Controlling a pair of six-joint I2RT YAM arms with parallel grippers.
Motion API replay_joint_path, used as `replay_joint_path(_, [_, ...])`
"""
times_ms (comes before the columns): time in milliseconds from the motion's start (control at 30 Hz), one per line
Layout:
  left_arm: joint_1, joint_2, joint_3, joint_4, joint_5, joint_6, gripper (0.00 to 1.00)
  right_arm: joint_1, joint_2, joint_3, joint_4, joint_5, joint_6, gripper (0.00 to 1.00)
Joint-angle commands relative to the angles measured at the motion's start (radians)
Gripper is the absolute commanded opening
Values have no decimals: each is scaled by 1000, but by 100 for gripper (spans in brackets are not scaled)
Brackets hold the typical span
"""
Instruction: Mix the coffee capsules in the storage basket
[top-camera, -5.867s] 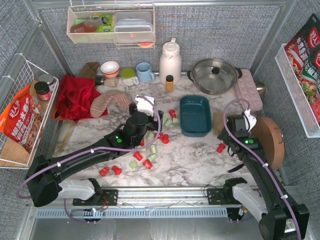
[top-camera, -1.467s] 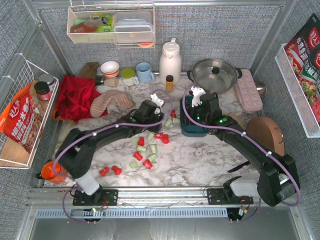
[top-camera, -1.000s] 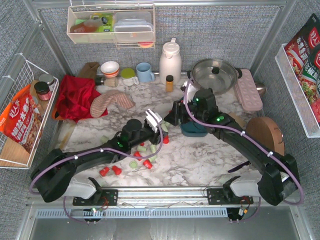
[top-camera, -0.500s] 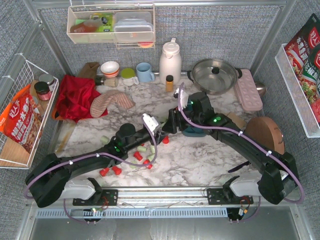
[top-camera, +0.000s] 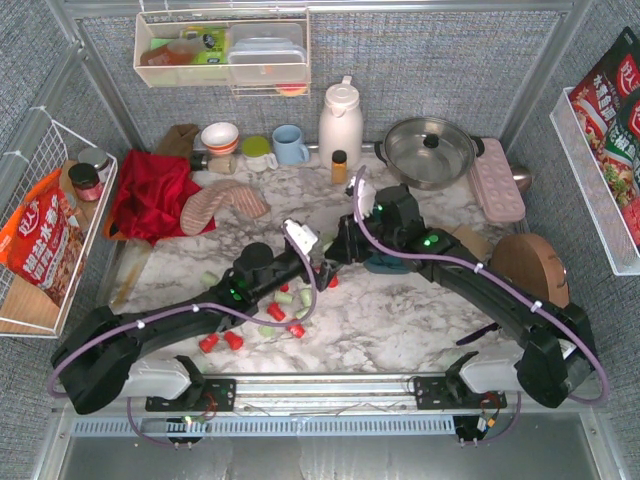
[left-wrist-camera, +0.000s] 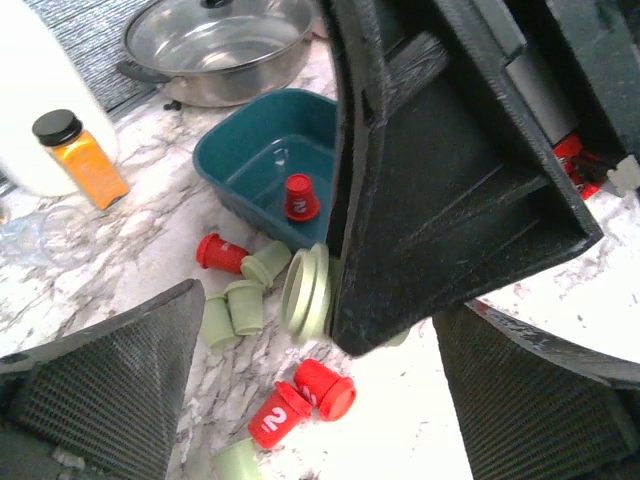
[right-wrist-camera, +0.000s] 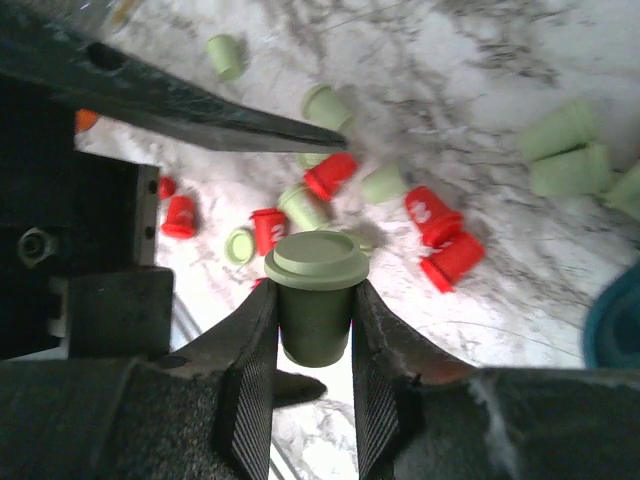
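Note:
My right gripper (right-wrist-camera: 315, 325) is shut on a mint green capsule (right-wrist-camera: 315, 295) and holds it above the scattered capsules. The held capsule also shows in the left wrist view (left-wrist-camera: 305, 295). Red capsules (top-camera: 220, 341) and green capsules (top-camera: 300, 298) lie loose on the marble between the arms. The teal storage basket (left-wrist-camera: 240, 160) has one red capsule (left-wrist-camera: 298, 197) in it; in the top view the basket (top-camera: 388, 265) is mostly hidden by my right arm. My left gripper (left-wrist-camera: 318, 385) is open and empty, its fingers either side of the right gripper (top-camera: 333, 252). A red pair (left-wrist-camera: 305, 400) lies below it.
An amber bottle (top-camera: 339, 165), white thermos (top-camera: 340, 120), lidded pot (top-camera: 430, 150) and blue mug (top-camera: 290, 145) stand at the back. A pink tray (top-camera: 497, 180) is at the back right. A red cloth (top-camera: 150, 195) and an oven mitt (top-camera: 220, 205) lie at the left.
My right gripper has moved left from over the basket to above the loose capsules. My left arm has drawn back towards me. The basket, empty at first, now holds a red capsule.

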Motion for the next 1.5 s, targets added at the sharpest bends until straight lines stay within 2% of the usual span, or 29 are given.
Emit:
replay_joint_path(0, [-2, 13, 42, -43, -93, -32, 99, -15, -21, 9, -44, 253, -19, 9])
replay_joint_path(167, [-3, 48, 87, -130, -202, -72, 99, -71, -14, -1, -93, 680, -95, 9])
replay_joint_path(267, [-4, 113, 179, -286, -309, -104, 99, -130, 35, -4, -85, 794, -123, 10])
replay_joint_path(367, [-2, 218, 286, -459, -457, -143, 99, -195, 110, 4, -75, 735, -117, 15])
replay_joint_path(467, [1, 337, 380, -628, -559, -186, 100, -237, 170, 12, -60, 658, -92, 27])
replay_joint_path(600, [2, 448, 454, -736, -552, -226, 100, -253, 244, 30, -57, 605, -91, 40])
replay_joint_path(800, [13, 458, 440, -775, -479, -266, 99, -259, 291, 59, -83, 565, -108, 51])
replay_joint_path(867, [17, 458, 430, -782, -449, -287, 98, -260, 292, 64, -88, 551, -113, 52])
replay_joint_path(967, [21, 464, 410, -785, -388, -312, 88, -260, 292, 73, -103, 531, -119, 53])
replay_joint_path(1167, [33, 487, 414, -827, -382, -316, 67, -259, 287, 83, -118, 484, -118, 53])
replay_joint_path(1467, [72, 442, 407, -892, -414, -338, 66, -258, 274, 93, -133, 446, -120, 53])
